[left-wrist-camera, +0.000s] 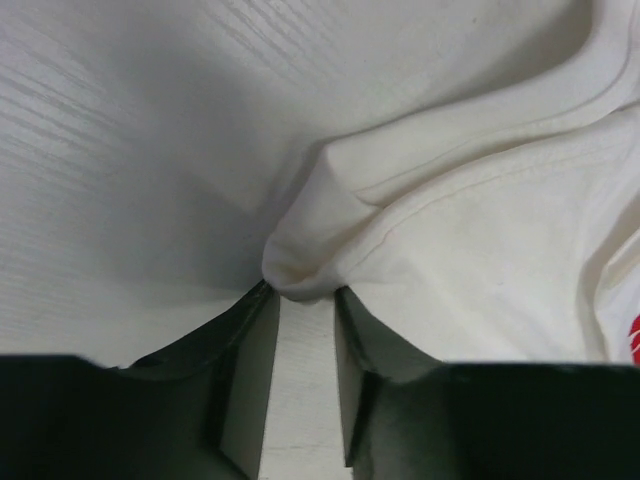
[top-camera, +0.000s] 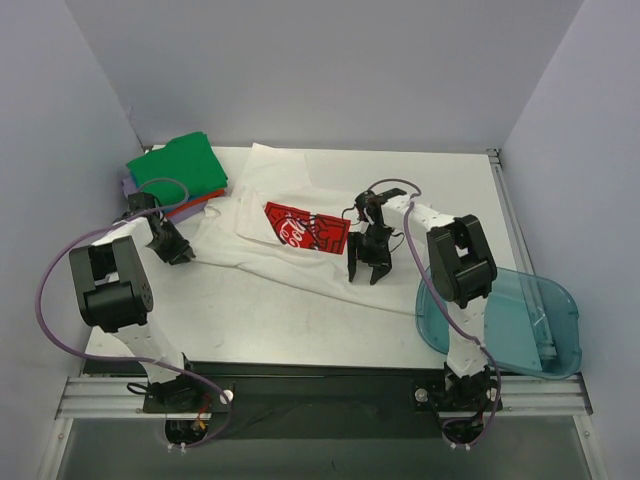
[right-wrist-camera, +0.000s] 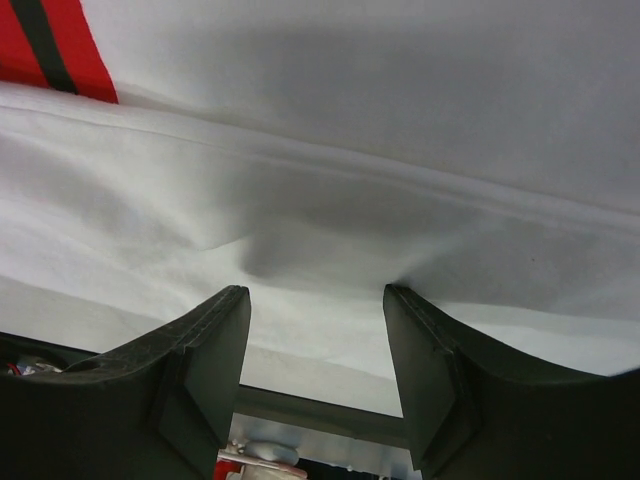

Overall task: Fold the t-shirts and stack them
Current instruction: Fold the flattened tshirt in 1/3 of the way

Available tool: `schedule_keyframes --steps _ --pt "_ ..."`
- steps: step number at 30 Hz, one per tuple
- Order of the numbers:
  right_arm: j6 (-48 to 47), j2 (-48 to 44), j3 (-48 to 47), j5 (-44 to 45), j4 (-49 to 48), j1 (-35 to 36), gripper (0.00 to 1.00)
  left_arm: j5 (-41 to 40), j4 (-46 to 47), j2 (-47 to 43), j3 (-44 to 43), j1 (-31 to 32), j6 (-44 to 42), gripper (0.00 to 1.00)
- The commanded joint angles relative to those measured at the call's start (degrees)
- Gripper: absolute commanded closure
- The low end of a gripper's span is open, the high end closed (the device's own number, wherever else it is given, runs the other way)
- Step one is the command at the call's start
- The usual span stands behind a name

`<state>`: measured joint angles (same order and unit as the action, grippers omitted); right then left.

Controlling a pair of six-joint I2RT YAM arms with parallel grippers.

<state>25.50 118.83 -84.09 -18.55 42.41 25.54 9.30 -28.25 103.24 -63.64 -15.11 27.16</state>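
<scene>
Fingers of my left gripper (left-wrist-camera: 304,292) flank a bunched corner of the white cloth t-shirt with red logo (left-wrist-camera: 470,240) at nine o'clock on the tabletop (top-camera: 300,320). I cannot tell whether it is pinched. My right gripper (right-wrist-camera: 317,295) hangs released over the hem. I judge this the folding step: both must clamp, then lift.

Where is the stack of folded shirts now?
In the top view, the stack of folded shirts sits far left on the table, green one uppermost, just beyond the left gripper and left of the white t-shirt.
</scene>
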Motion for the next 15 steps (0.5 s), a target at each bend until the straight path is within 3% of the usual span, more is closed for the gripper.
schedule_keyframes --steps 1,7,15 --pt "-0.01 0.79 1.65 1.76 2.32 -0.05 0.43 0.19 2.85 2.67 -0.88 -0.27 0.18 0.69" --pt "0.17 1.24 4.37 1.49 2.32 0.04 0.43 -0.68 2.15 3.02 0.0 -0.35 -0.96 0.98" --pt "0.08 -0.87 10.79 0.88 2.06 1.61 0.44 -6.3 -3.3 -2.42 1.84 -2.11 -3.69 1.0"
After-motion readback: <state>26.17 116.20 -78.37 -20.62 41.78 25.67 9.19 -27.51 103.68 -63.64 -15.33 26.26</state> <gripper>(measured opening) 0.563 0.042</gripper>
